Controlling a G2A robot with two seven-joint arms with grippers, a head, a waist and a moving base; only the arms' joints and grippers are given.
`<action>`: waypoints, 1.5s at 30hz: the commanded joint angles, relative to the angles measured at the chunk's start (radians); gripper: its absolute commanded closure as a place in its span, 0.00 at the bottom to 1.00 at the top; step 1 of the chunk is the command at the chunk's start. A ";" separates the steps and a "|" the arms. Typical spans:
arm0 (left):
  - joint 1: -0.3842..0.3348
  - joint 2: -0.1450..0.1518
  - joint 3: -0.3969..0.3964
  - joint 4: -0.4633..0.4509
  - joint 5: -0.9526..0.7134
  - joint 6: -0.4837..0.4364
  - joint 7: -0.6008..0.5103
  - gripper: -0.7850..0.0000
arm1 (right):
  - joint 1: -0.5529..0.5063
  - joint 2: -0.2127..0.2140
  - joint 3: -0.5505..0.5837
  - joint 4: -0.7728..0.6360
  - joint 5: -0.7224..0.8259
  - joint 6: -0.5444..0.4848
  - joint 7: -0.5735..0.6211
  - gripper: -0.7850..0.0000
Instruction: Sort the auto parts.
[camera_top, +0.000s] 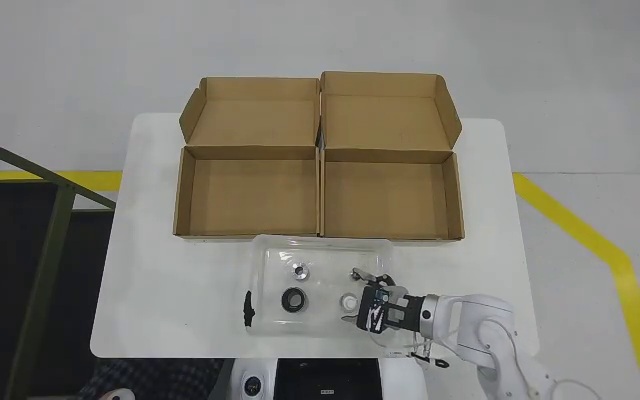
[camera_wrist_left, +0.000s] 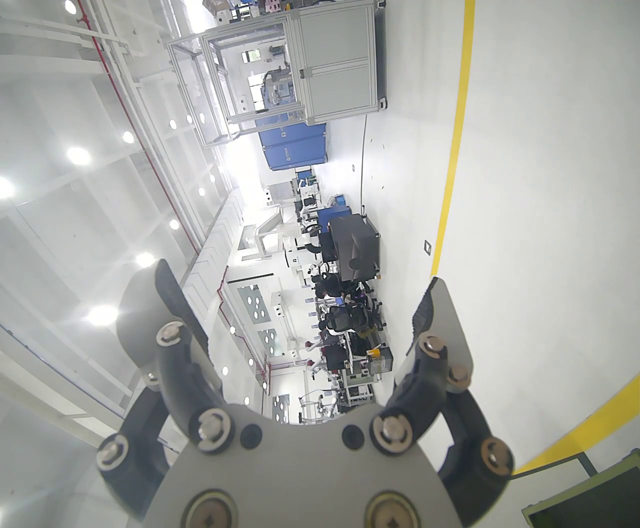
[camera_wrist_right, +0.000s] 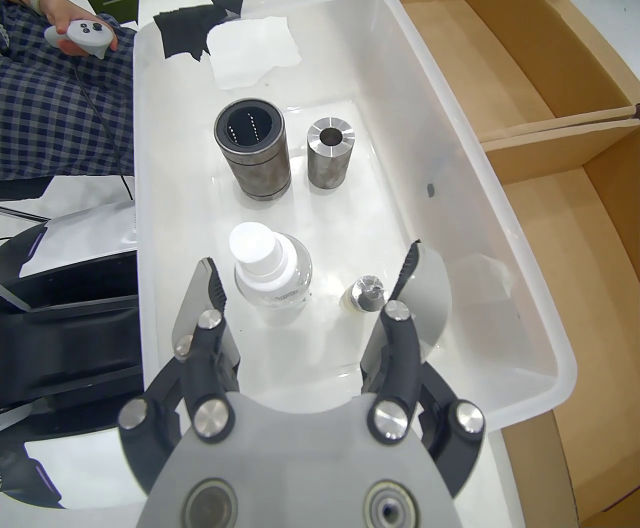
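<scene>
Table (camera_top: 140, 280): white. It carries everything, with a wide margin at both side edges.

Left cardboard box (camera_top: 247, 197) and right cardboard box (camera_top: 385, 200): side by side on the far half, inner walls touching, lids folded back upright, tops open.

Clear bin (camera_wrist_right: 375, 225): on the near half. Its far rim runs just beside the boxes' near walls and its near rim lies close to the table's front edge.

My right gripper (camera_wrist_right: 311, 255): over the bin's right end, fingers spread wide, gripping nothing.

My left gripper (camera_wrist_left: 299, 272): fingers likewise apart and holding nothing, aimed out at the hall.

Linear bearing (camera_wrist_right: 255, 155): upright in the bin's left half, bore up, a gap between it and the near wall.

Capped bottle (camera_wrist_right: 272, 272): upright, within the span of my right fingers, close to one of them. I cannot tell if they touch.

Steel bushing (camera_wrist_right: 328, 155): upright, just beside the bearing, not touching.

Small metal part (camera_wrist_right: 364, 295): near the bottle, just beside my other finger.
</scene>
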 joint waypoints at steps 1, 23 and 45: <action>0.000 0.000 0.000 0.000 0.000 0.000 0.000 0.00 | 0.002 0.002 -0.005 0.002 -0.007 0.004 0.002 0.33; 0.000 0.000 0.000 0.000 0.000 0.000 0.000 0.00 | 0.014 0.024 -0.047 0.004 -0.037 -0.002 -0.014 1.00; 0.000 0.000 0.000 0.000 0.000 0.000 0.000 0.00 | 0.051 0.034 -0.009 0.039 0.213 0.071 -0.252 1.00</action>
